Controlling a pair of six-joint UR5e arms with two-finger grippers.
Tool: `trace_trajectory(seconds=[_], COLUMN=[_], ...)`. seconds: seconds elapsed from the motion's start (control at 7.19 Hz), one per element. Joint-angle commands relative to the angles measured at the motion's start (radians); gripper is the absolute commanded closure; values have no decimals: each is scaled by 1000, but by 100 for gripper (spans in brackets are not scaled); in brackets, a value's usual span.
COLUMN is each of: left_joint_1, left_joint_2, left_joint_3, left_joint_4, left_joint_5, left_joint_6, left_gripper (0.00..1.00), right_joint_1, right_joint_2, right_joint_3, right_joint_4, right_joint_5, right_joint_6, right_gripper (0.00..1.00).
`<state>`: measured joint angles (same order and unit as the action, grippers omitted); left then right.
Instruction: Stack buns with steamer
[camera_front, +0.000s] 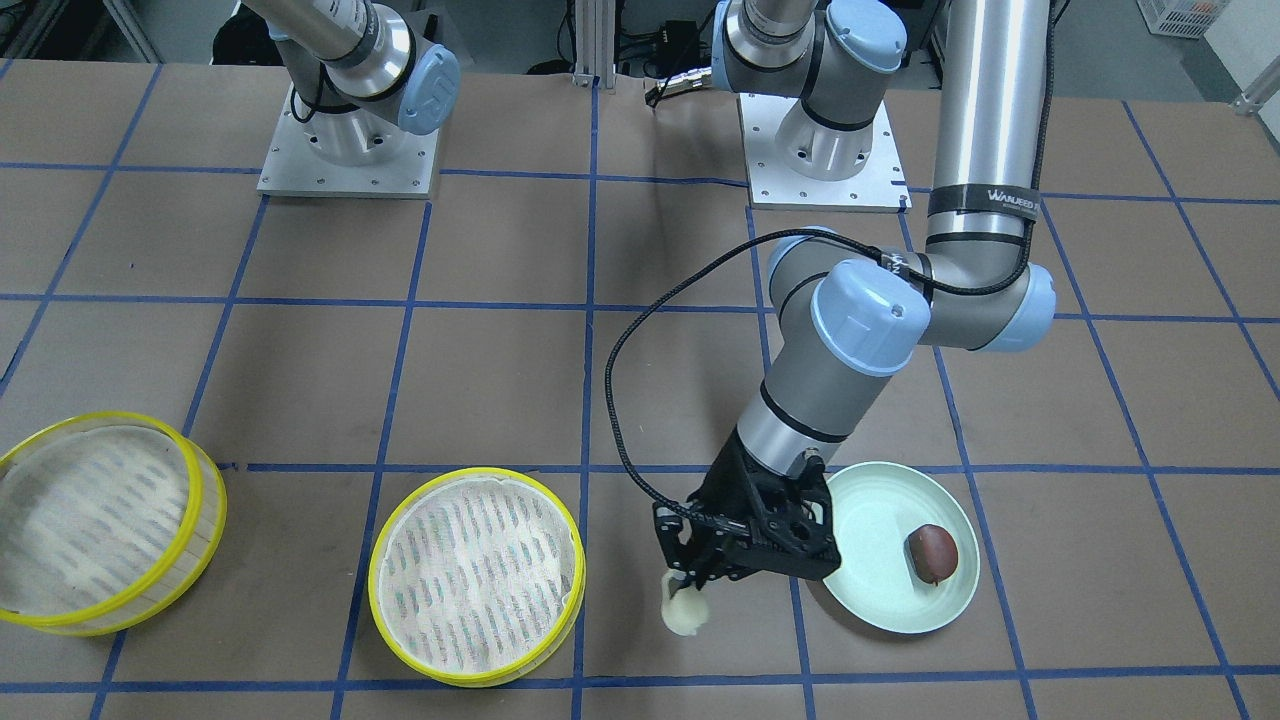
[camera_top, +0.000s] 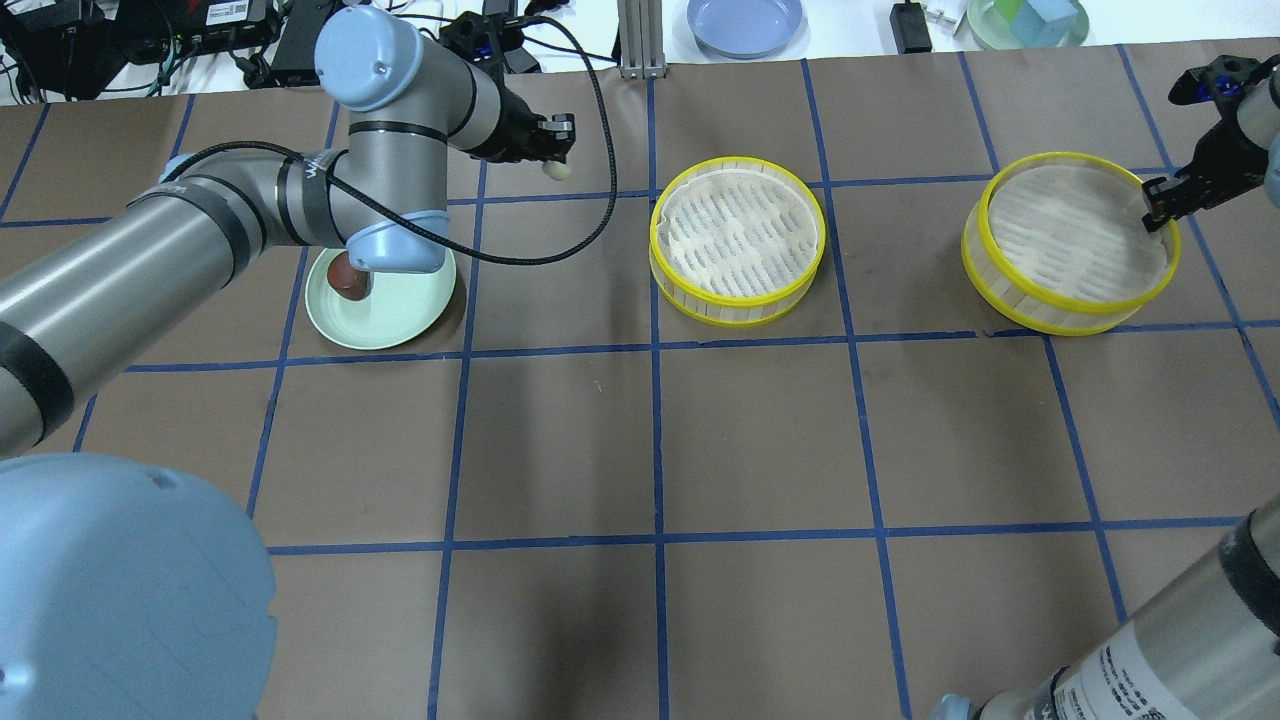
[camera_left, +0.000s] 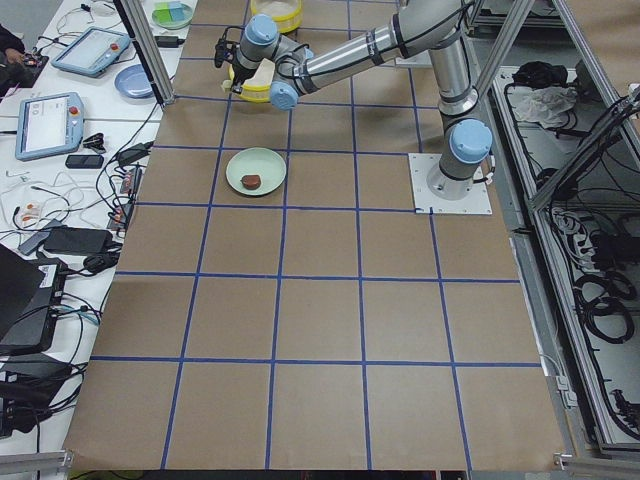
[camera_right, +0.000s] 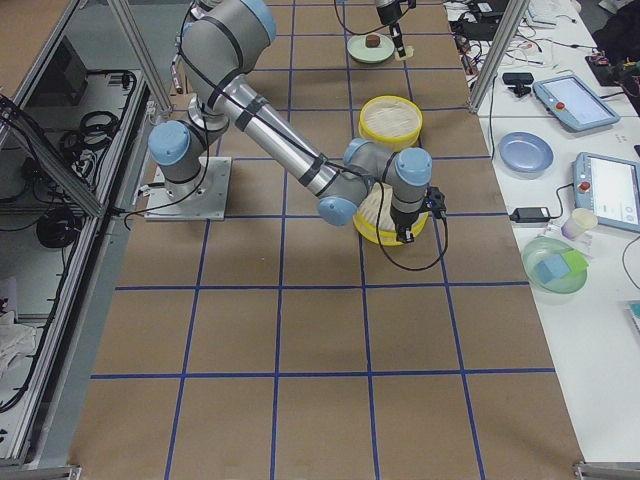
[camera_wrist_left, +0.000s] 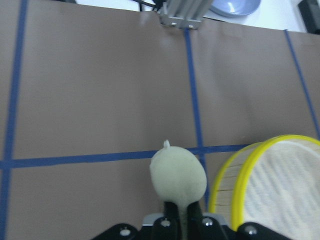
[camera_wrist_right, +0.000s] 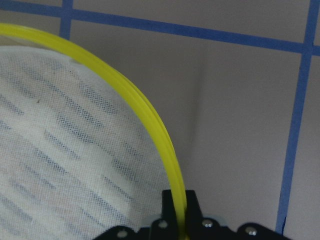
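On the brown, blue-gridded bench (camera_front: 500, 350): L claw (camera_front: 686, 590) clamped on the cream-white bun (camera_front: 685, 614), pinching it at the sides. Pos.: between the pale green plate (camera_front: 868, 520) and the nearer steamer tray (camera_front: 476, 577). In the L wrist view the bun sits just beside that tray's yellow rim, not over the liner. The bun clears the bench. The dark reddish-brown bun (camera_front: 931, 554) rests on the plate, off-centre, towards the side away from the L claw. R claw (camera_top: 1158, 200) is closed on the yellow rim of the second steamer tray (camera_top: 1070, 235). In the R wrist view the rim runs straight through its grip. Both trays show white liners w/ grey dashes. They stand well apart, approx. in a row w/ the plate.
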<state>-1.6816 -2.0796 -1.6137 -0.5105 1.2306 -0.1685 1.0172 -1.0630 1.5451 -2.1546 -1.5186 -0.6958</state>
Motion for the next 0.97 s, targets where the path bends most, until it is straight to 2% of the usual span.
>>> trace_trajectory(seconds=[0.0, 0.28, 0.42, 0.56, 0.83], left_joint_1=[-90, -144, -148, -148, -148], left_joint_2=[-66, -118, -132, -137, -128], left_joint_3=[4, 14, 11, 11, 14], left_joint_4=[78, 84, 84, 83, 73], left_joint_5=[-88, -114, -108, -105, -106], left_joint_6=[-62, -90, -135, -135, -131], left_gripper=[100, 98, 36, 0, 0], right_joint_1=[27, 67, 87, 95, 129], right_joint_2=[-29, -60, -69, -71, -98], right_joint_3=[1, 10, 15, 16, 16], right_joint_4=[10, 36, 57, 50, 53], right_joint_5=[0, 0, -3, -3, -20], right_joint_6=[15, 73, 105, 134, 211], right_gripper=[96, 96, 97, 97, 97])
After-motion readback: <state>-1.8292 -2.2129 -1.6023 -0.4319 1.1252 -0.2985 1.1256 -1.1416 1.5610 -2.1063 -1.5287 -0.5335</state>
